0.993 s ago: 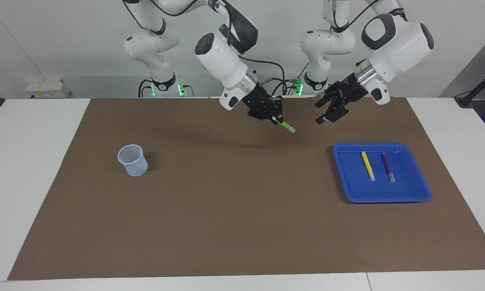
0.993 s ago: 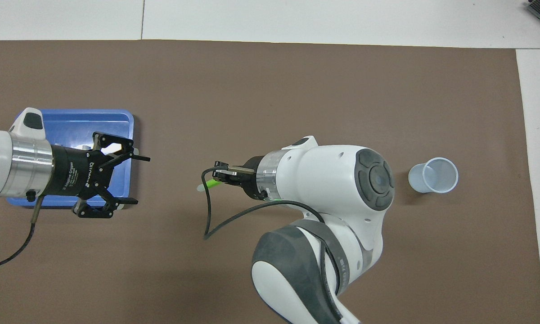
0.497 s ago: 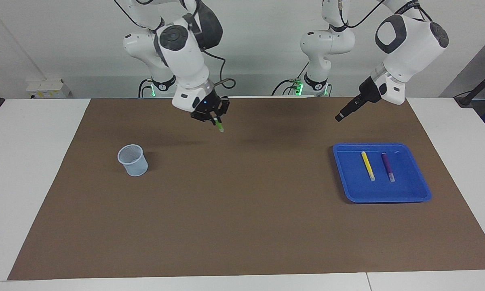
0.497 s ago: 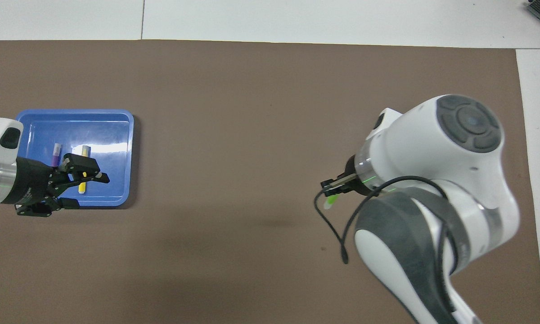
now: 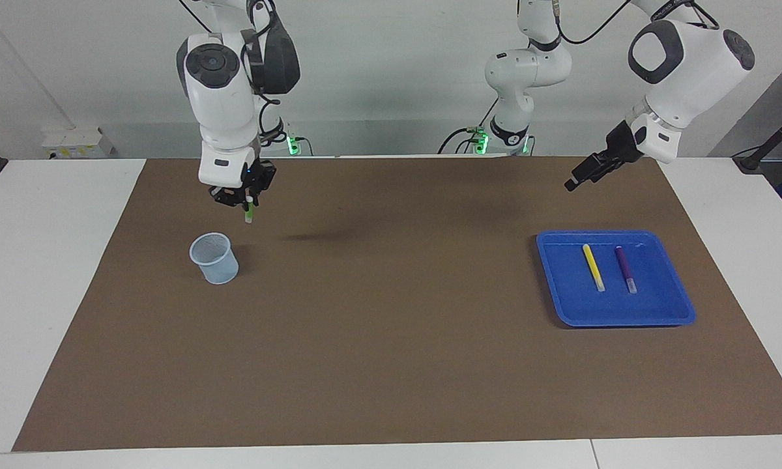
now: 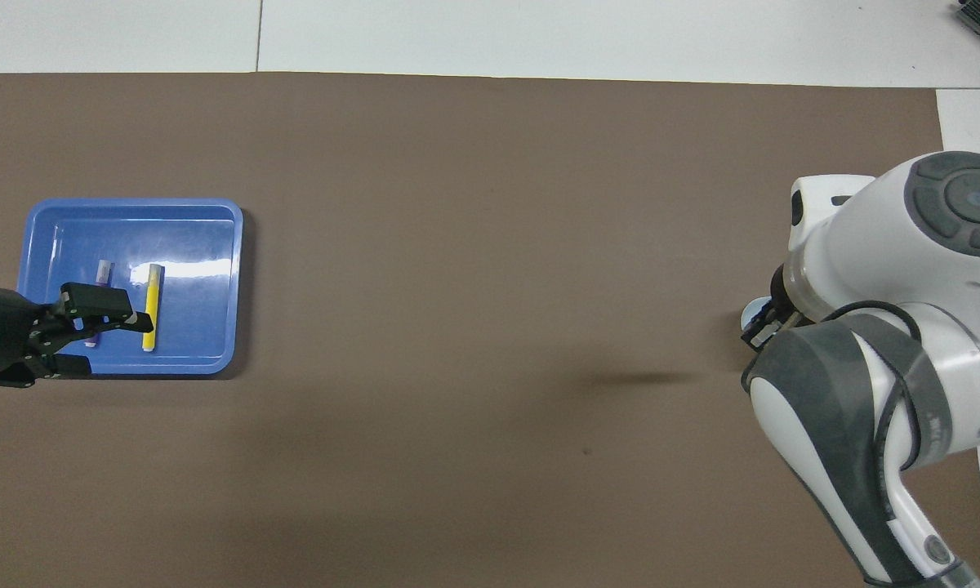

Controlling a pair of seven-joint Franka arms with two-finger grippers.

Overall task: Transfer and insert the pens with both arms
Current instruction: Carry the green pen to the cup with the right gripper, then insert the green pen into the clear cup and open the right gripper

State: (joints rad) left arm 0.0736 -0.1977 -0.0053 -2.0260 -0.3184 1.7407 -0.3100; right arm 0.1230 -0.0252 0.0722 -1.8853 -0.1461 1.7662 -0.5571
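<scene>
Facing view: the right gripper [image 5: 246, 206] is held up in the air, just over the brown mat [image 5: 391, 365] beside the mesh cup [image 5: 214, 258], at the right arm's end of the table. Its fingertips are clamped on the green pen [image 5: 249, 213]. The pen hangs nearly upright below the fingertips, pale cap end down, gripped at its upper end. The cap end is seen above the cup's rim and slightly to one side of it, not inside it.

The left gripper [image 5: 580, 177] is raised over the mat, near the edge of the blue tray [image 5: 665, 312] that lies closest to the robots. It is seen edge-on here, so the finger spread cannot be read in this view. The yellow pen [image 5: 593, 267] and purple pen [image 5: 625, 268] lie side by side in the tray, apart from each other, pale caps pointing away from the robots. Neither is touched by the fingers.

Overhead view: the left gripper [image 6: 102, 322] is seen with fingers spread wide and nothing between them. It overlaps the tray [image 6: 212, 220] and covers part of the purple pen [image 6: 103, 269]; the yellow pen [image 6: 152, 306] lies just off the fingertip.

The right gripper [image 6: 763, 325] is largely hidden under its own arm. Only a sliver of the cup [image 6: 750, 309] is seen beside it, and the green pen is not visible.
</scene>
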